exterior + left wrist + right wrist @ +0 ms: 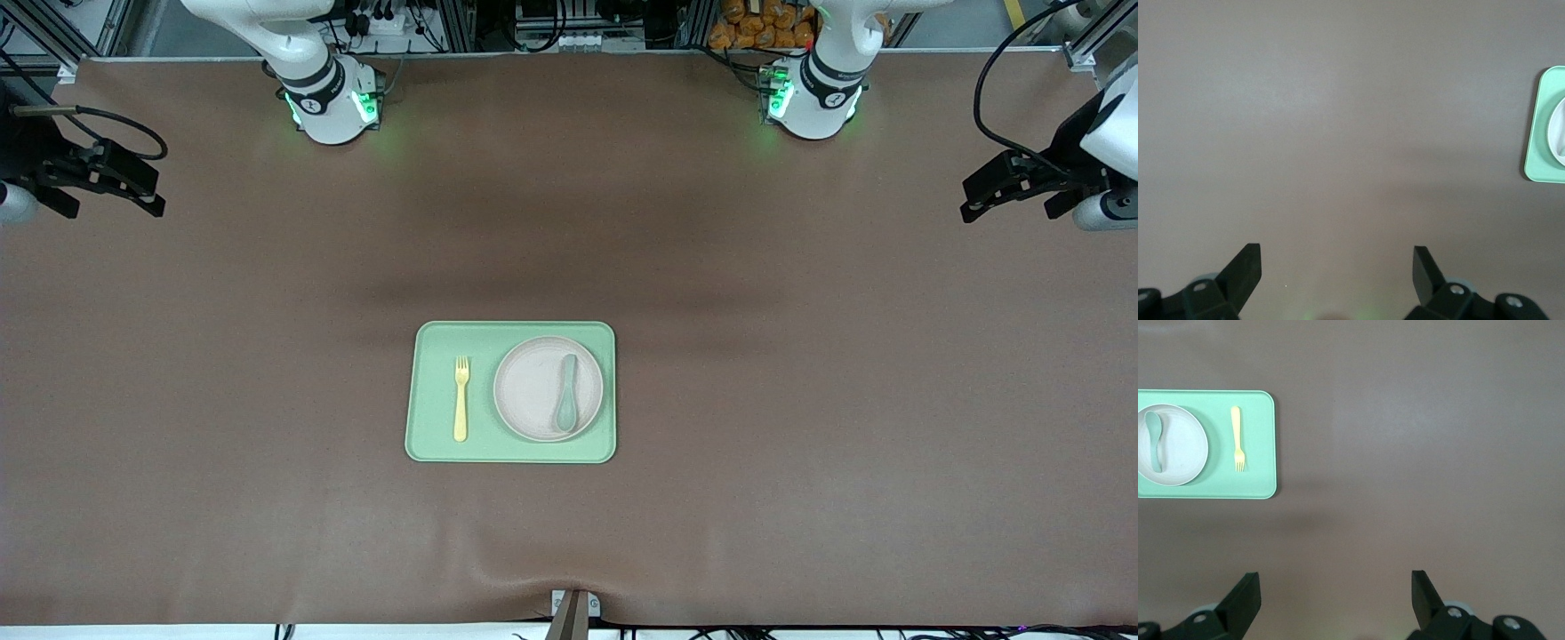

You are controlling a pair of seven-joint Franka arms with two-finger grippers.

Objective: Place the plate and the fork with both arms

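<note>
The off-white plate (533,391) lies on a pale green tray (436,427) in the middle of the table, in the tray's half toward the left arm's end. The yellow fork (460,398) lies on the tray beside the plate, toward the right arm's end, tines pointing at the robots' bases. My right gripper (114,203) hangs open and empty over the table's right-arm end. My left gripper (1009,212) hangs open and empty over the left-arm end. The right wrist view shows the plate (1181,453) and fork (1237,439) well away from its open gripper (1335,580). The left gripper (1337,257) sees only a sliver of the plate (1559,133).
A grey-green spoon (566,404) rests on the plate. Brown mat surrounds the tray on every side. The arm bases (333,102) (813,98) stand along the table edge farthest from the front camera. A small mount (573,613) sits at the nearest edge.
</note>
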